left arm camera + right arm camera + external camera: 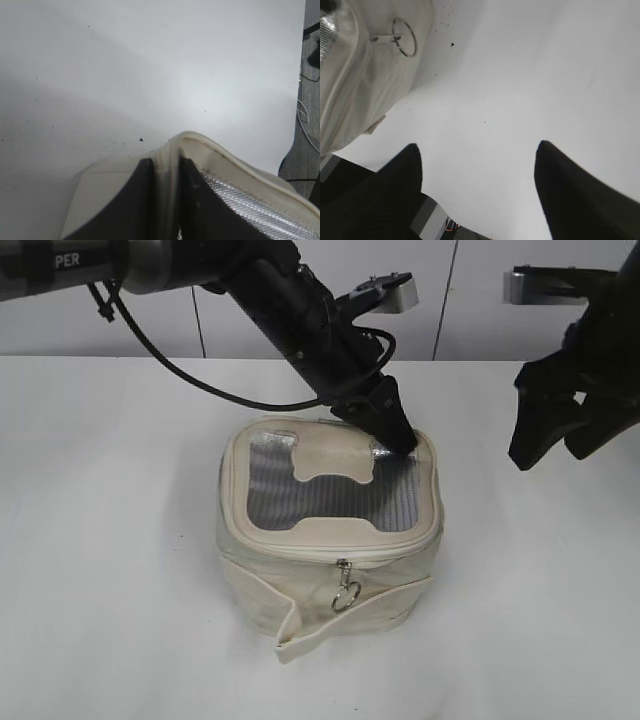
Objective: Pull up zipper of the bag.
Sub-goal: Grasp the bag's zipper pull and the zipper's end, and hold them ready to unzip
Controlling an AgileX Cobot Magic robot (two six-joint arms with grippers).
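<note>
The cream-white bag (300, 580) stands in the middle of the table, with a grey mesh lid panel and a cream patch. The zipper (300, 549) runs round the lid rim. One silver slider with a ring pull (346, 592) hangs at the front; this ring also shows in the right wrist view (404, 44). My left gripper (400, 438) is shut on the lid rim at the bag's far right corner; the left wrist view shows the cream rim (169, 170) pinched between the jaws. My right gripper (550, 445) hangs open and empty in the air to the right of the bag (479, 150).
A loose strap flap (330, 625) juts out at the bag's front bottom. The white table (110, 540) spreads all round the bag. A black cable (200, 380) loops down from the left arm behind the bag. The table's edge shows at the bottom of the right wrist view (470, 231).
</note>
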